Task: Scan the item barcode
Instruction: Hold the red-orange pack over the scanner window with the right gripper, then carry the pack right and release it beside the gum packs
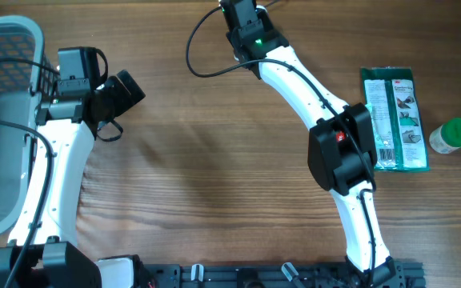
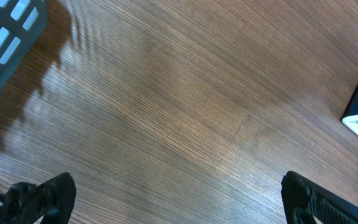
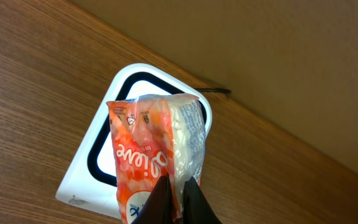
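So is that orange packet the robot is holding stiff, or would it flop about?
Probably floppy: the orange packet is thin, wrinkled film, pinched at one edge by the right gripper. It likely weighs little, since that narrow pinch holds it up. The glossy wrap could be slippery, so it might slide out.

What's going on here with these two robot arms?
The right gripper is shut on an orange packet, holding it over a white scanner near the table's edge, apparently to read its barcode. The left gripper hangs open over bare wood beside a grey basket, holding nothing. A green packet and a green-capped bottle sit by the right arm.
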`<state>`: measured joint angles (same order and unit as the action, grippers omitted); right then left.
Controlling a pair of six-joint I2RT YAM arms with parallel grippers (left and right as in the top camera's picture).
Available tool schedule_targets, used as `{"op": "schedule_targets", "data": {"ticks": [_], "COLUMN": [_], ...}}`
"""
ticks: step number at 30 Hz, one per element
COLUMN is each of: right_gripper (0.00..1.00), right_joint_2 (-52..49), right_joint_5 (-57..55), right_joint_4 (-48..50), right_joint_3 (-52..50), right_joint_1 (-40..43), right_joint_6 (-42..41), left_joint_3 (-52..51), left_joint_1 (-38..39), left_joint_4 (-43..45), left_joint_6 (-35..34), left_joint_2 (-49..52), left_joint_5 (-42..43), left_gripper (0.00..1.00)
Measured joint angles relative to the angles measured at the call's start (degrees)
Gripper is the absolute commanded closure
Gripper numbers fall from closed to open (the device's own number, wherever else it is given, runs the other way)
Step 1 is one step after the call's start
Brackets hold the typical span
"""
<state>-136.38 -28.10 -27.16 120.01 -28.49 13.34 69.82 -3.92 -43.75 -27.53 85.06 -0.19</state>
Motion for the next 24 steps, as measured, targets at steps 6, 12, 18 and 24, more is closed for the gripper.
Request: {"op": "schedule_targets", "data": {"ticks": [6, 12, 18, 24], "right_gripper": [0.96, 0.96, 0.92, 0.91], "right_joint_2": [0.02, 0.96, 10.43, 20.0], "right_joint_5": [-1.4, -1.92, -0.24, 3.69], "right_joint_4": [0.63, -3.06, -21.51, -48.68], "right_joint_3": [0.0, -0.02, -0.37, 0.59], "right_joint_1": [0.59, 0.94, 0.96, 3.08], "right_joint_6": [-0.02, -3.13, -7.54, -16.5], "left_joint_3": [0.0, 0.0, 0.0, 0.0], "left_joint_1": [0.0, 0.0, 0.0, 0.0], "left_joint_4": [0.0, 0.0, 0.0, -0.04], "left_joint_6": [0.0, 0.0, 0.0, 0.0], "left_joint_2": [0.0, 0.0, 0.0, 0.0], "left_joint_5": [0.02, 0.0, 0.0, 0.0], "left_gripper": [0.0, 0.0, 0.0, 0.0]}}
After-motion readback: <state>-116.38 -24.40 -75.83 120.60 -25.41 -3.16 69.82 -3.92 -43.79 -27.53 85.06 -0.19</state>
